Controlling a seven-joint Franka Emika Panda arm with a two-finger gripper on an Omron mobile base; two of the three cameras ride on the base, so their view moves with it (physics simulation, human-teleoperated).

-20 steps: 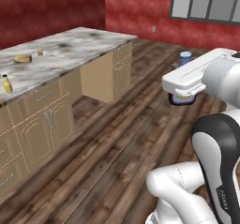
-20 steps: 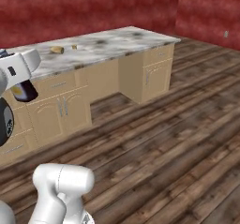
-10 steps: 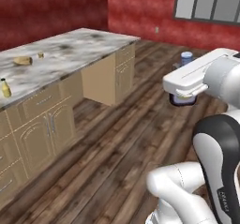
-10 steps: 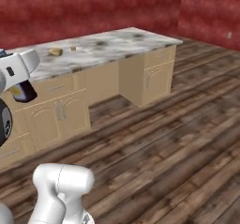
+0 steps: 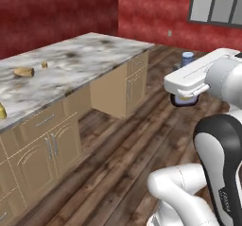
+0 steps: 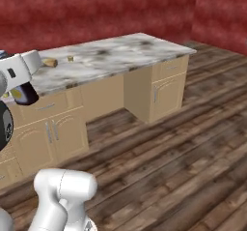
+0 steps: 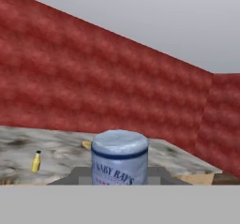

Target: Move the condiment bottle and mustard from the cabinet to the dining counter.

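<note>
A: What do I have, largest first?
B: Dining counter (image 5: 80, 62) spans my upper left in the left base view. Gripper (image 5: 185, 99), at right there, is clenched on the condiment bottle (image 7: 120, 156), cap at bottom centre of the hand view. Mustard (image 7: 36, 161) stands on the counter, lower left.

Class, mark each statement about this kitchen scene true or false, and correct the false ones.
1. The mustard stands on the dining counter. True.
2. The condiment bottle stands on the dining counter. False: the fingers hold it in the air, away from the counter.
3. The wall behind the counter is red. True.
4. The mustard lies on its side. False: it stands upright.
</note>
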